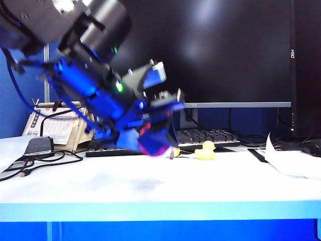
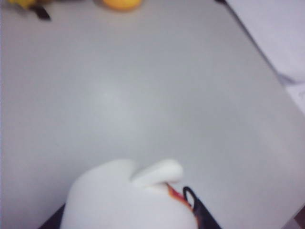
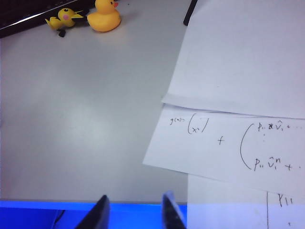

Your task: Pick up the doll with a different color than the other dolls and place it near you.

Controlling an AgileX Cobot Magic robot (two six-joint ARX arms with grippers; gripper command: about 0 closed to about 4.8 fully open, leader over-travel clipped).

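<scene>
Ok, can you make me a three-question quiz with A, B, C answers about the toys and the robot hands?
1. Where is the yellow rubber duck?
A. beside the yellow pointy-eared figure, by the black keyboard
B. on a plate
C. inside a box

2. How many all-yellow toys stand on the white table?
A. one
B. two
C. four

3. What is the left gripper doing?
A. hanging open and empty
B. shut on the round white-and-red chick-like toy
C. shut on a spoon

Answers:
1 A: the right wrist view shows the two side by side at the keyboard's edge.
2 B: only the duck and the figure are yellow.
3 B: the toy sits in it above the table, while the right gripper hangs open over the table's near edge.
</scene>
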